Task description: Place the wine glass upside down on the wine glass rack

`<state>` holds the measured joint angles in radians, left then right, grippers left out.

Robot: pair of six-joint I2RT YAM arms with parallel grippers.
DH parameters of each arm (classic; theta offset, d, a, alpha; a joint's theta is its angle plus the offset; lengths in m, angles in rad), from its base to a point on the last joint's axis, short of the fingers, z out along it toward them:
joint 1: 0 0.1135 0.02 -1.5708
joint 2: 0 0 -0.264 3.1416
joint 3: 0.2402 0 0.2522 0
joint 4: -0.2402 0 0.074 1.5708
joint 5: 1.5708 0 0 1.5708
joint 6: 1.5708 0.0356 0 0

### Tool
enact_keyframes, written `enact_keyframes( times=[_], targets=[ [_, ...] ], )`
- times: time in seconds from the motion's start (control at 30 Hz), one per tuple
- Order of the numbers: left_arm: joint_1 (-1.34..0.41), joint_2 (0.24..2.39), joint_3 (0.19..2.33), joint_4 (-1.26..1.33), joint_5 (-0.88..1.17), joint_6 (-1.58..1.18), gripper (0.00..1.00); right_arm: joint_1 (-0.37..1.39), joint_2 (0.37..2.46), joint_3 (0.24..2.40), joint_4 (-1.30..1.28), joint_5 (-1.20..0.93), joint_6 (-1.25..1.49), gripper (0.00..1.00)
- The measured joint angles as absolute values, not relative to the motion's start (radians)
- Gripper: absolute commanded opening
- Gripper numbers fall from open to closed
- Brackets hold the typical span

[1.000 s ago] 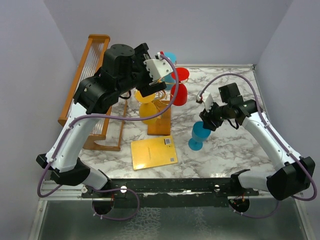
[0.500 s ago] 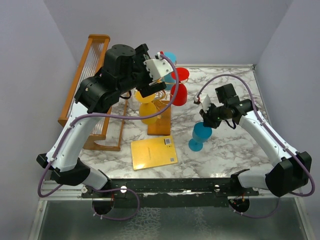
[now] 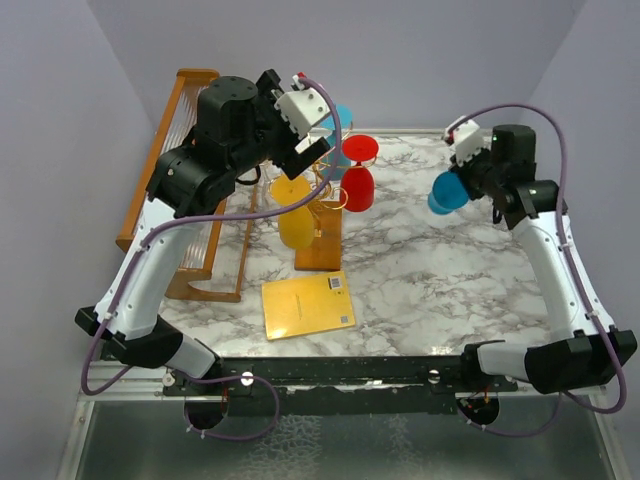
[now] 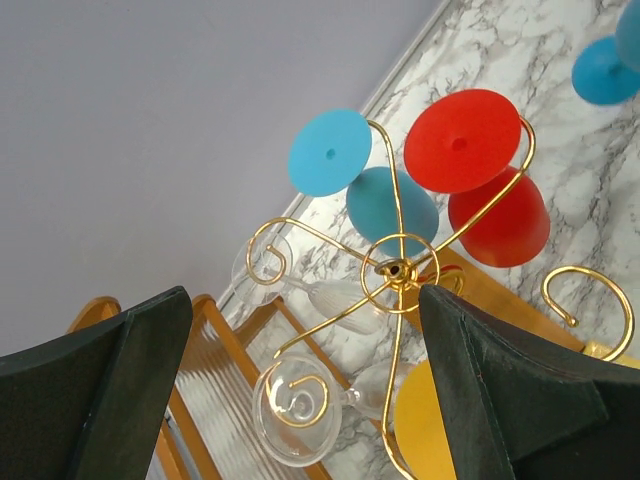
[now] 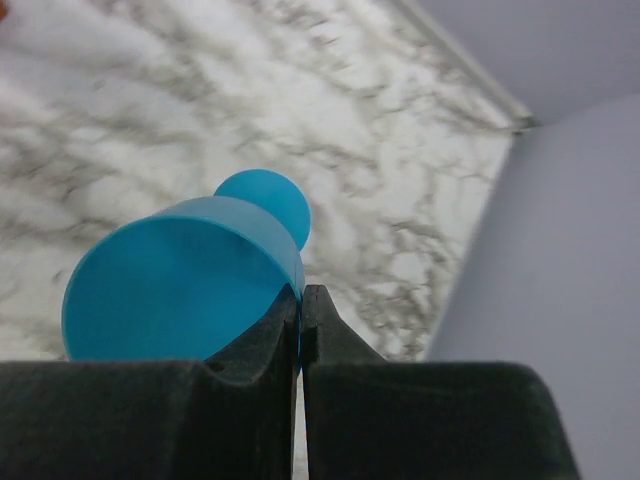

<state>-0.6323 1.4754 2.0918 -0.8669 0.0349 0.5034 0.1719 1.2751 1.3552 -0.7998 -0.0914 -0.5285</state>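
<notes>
Wine glass: opaque blue stemmed glass [image 3: 446,192], held clear of the white marble-patterned table [image 3: 450,290] over its far right part.
Grip: the right gripper [image 5: 300,310] is pinched together on the bowl's rim, one finger inside the wall and one outside.
Long axis: in the right wrist view the open mouth faces the wrist and the round foot sits beyond it, so the glass is tilted, neither upright nor inverted.
Wine glass rack: thin gold wire stand with curled arms [image 3: 320,190] on a brown wooden base [image 3: 320,252], left of the held glass and well apart from it.
Rack load: a red glass [image 3: 358,188], a yellow glass [image 3: 296,225] and a second blue glass [image 4: 392,212] already hang foot-up. Clear glasses [image 4: 295,405] sit under the curls on the far side.
Free arm of rack: the curl on the right of the left wrist view [image 4: 590,300] looks bare and is the likely target.
Left gripper: [image 4: 305,300] spread wide and holding nothing, hovering directly above the rack's centre post.
Nearer arm: the left is at the rack, but the right carries the glass. The move probably calls for travel leftward and a roll to bring the foot up.
</notes>
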Motion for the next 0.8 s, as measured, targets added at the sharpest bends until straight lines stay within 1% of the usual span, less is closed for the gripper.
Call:
enact_keyframes(
  times=[0.13, 0.33, 0.6, 0.8],
  targets=[
    [-0.605, 1.488, 2.098, -0.833, 0.055, 0.429, 0.99, 0.118, 1.273, 1.468, -0.728, -0.002, -0.533, 0.01],
    [-0.561, 1.509, 2.127, -0.783, 0.110, 0.293, 0.98, 0.118, 1.273, 1.625, -0.662, 0.016, -0.503, 0.01],
    [-0.513, 1.519, 2.152, -0.704, 0.216, 0.098, 0.93, 0.118, 1.283, 1.821, -0.619, -0.084, -0.384, 0.01],
    [-0.502, 1.527, 2.134, -0.654, 0.285, -0.016, 0.91, 0.118, 1.301, 1.859, -0.604, -0.199, -0.271, 0.01]
  ],
)
